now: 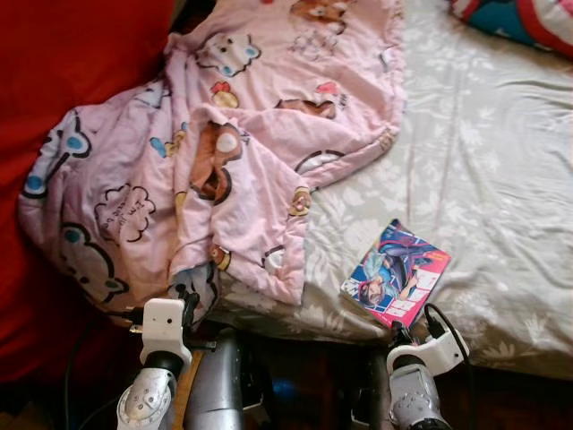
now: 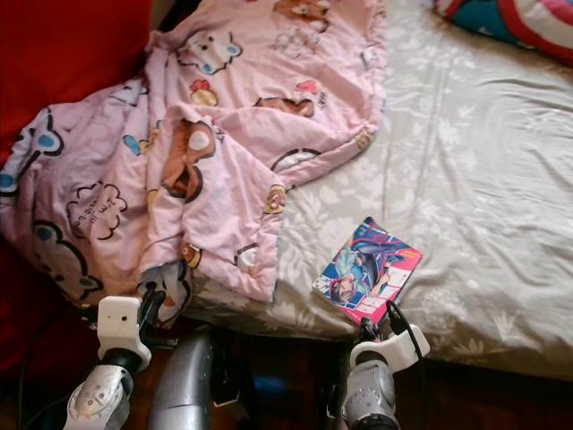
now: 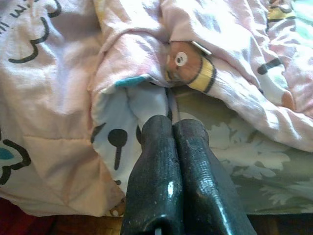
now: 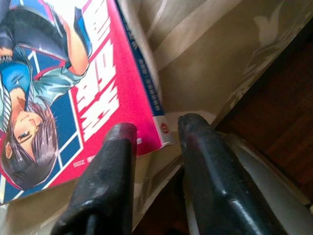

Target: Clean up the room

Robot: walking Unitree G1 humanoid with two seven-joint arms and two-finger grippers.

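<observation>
A pink cartoon-print blanket (image 1: pixel 224 152) lies crumpled over the left side of the bed and hangs off its front edge. My left gripper (image 3: pixel 172 122) is shut, with its tips against a blue-and-white fold of that blanket (image 3: pixel 122 103); it appears in the left eye view at the hanging edge (image 1: pixel 188 300). A bright comic book (image 1: pixel 397 271) lies flat near the bed's front edge. My right gripper (image 4: pixel 154 132) is open just below it, and the book's pink corner (image 4: pixel 146 117) lies between the two fingers.
The bed has a grey leaf-patterned sheet (image 1: pixel 483 179), bare on the right half. A blue-and-red pillow (image 1: pixel 519 18) sits at the far right corner. Red fabric (image 1: pixel 72 54) fills the left side. Dark wooden floor (image 4: pixel 279 112) lies below the bed edge.
</observation>
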